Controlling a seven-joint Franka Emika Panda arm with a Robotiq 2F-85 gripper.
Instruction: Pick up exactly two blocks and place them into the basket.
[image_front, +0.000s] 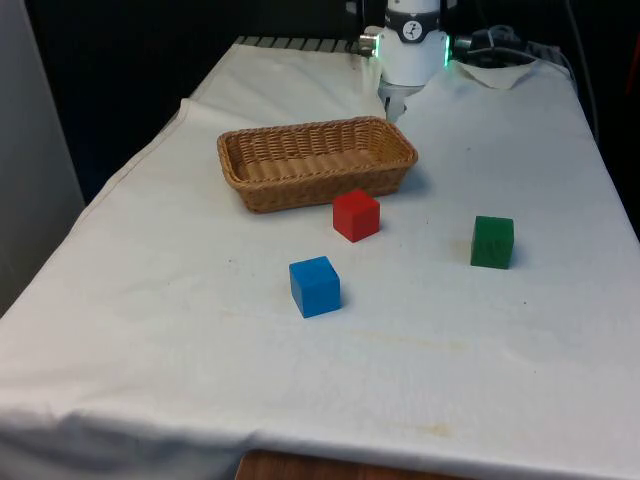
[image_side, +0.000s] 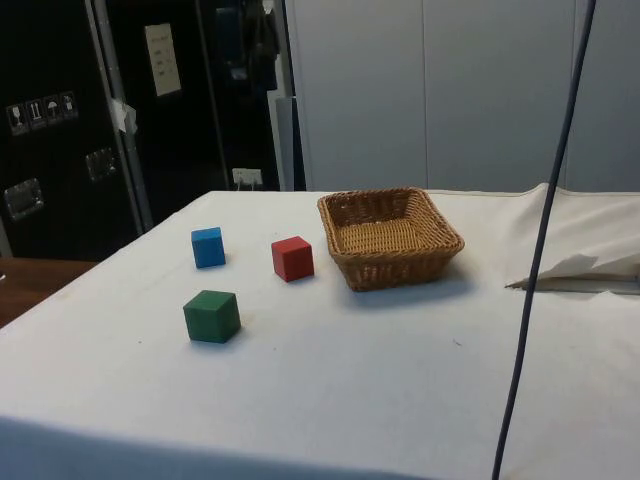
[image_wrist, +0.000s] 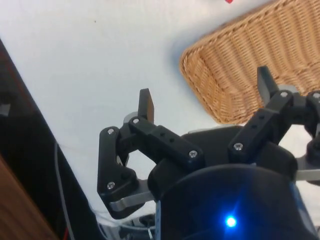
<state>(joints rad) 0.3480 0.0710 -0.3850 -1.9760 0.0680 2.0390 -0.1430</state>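
**Claw wide and empty, three blocks waiting**

Claw (image_wrist: 207, 97) of mine hangs with fingers spread apart, gripping nothing, high above the table. On it: red block (image_front: 356, 215) beside the basket, blue block (image_front: 315, 286) nearer the table edge, green block (image_front: 492, 241) well apart. My worry: miscounting and dropping in a third, or clipping the basket while reaching for red. No readable writing on any block.

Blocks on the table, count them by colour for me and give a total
Red block: 1
Blue block: 1
Green block: 1
Total: 3 blocks, all on the cloth, none in the basket.
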